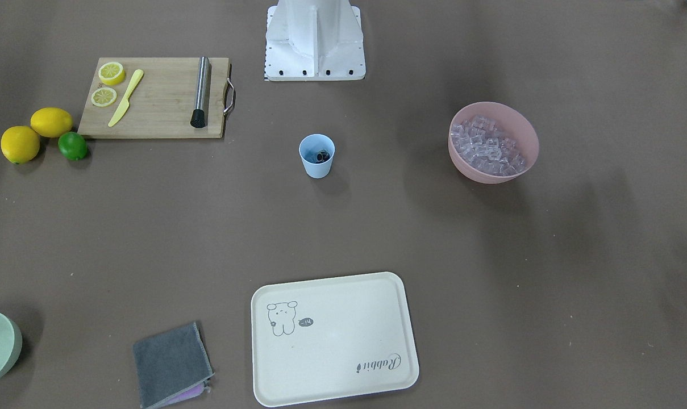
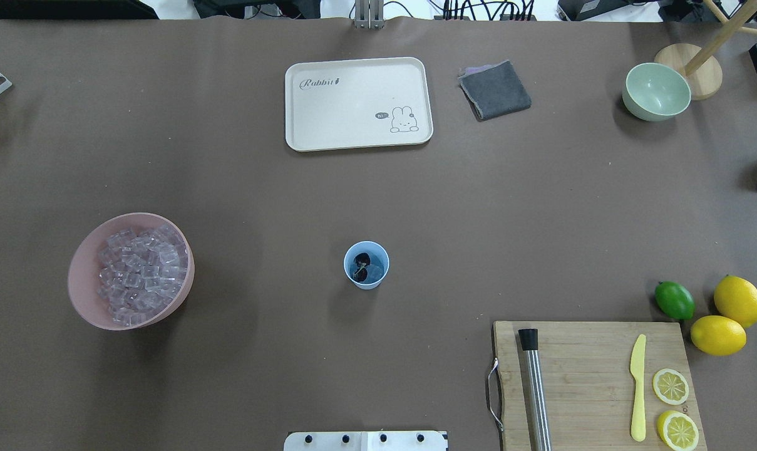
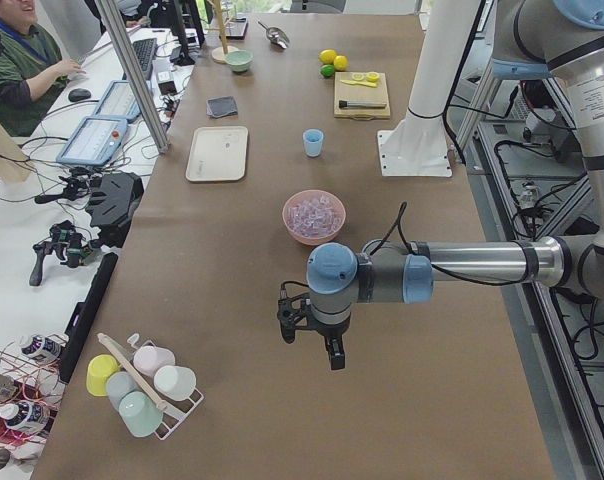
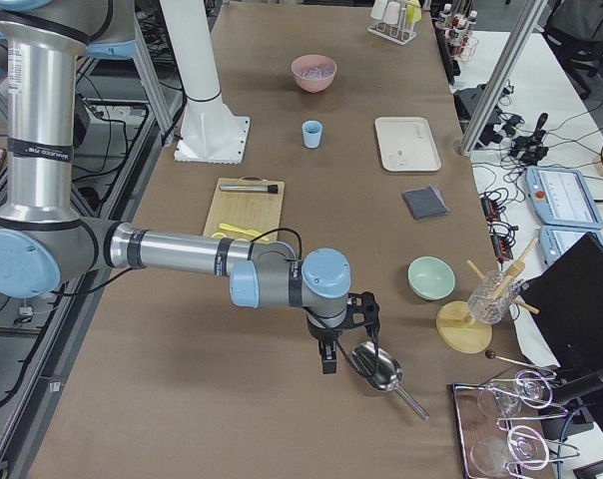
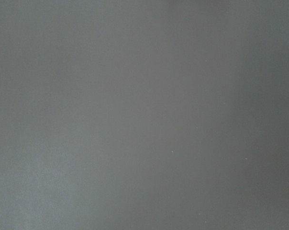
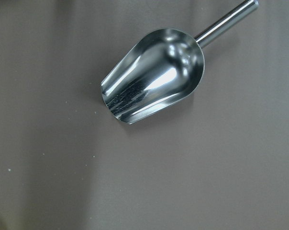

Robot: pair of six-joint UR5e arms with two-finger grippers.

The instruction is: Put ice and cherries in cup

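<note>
The light blue cup stands upright mid-table and also shows in the front view. The dark cherries lie inside it, with something pale and glassy beside them. The ice fills the pink bowl on the robot's left side. My left gripper hangs over bare table near that end, far from the cup; I cannot tell if it is open. My right gripper hangs just above a metal scoop lying on the table at the right end; I cannot tell its state. No fingers show in either wrist view.
A cutting board holds a steel muddler, a yellow knife and lemon slices. Lemons and a lime lie beside it. A cream tray, grey cloth and pale green bowl sit far.
</note>
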